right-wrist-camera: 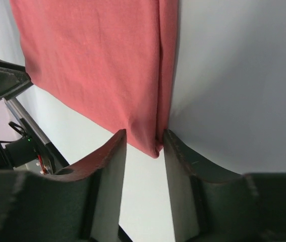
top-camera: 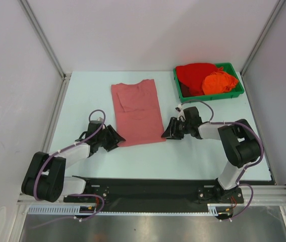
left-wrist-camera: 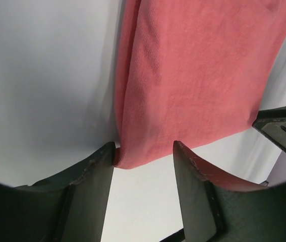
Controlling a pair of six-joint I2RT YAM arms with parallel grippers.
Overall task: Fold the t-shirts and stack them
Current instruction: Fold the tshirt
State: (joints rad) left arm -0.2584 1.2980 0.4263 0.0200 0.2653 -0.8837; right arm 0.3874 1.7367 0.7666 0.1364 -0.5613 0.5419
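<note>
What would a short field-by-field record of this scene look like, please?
salmon t-shirt: flat on the table, folded into a long strip, collar end away from the arms
red t-shirt: bunched in the green tray
orange t-shirt: bunched in the same tray, right of the red one in the top view
left gripper: open, at the strip's near left corner
right gripper: open, at its near right corner
stack: not yet started

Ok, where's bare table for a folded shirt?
Bare: left of the pink shirt to the wall; between it and the tray. Crowded: tray, full with red shirt and orange shirt; left gripper and right gripper at pink shirt's near corners.
</note>
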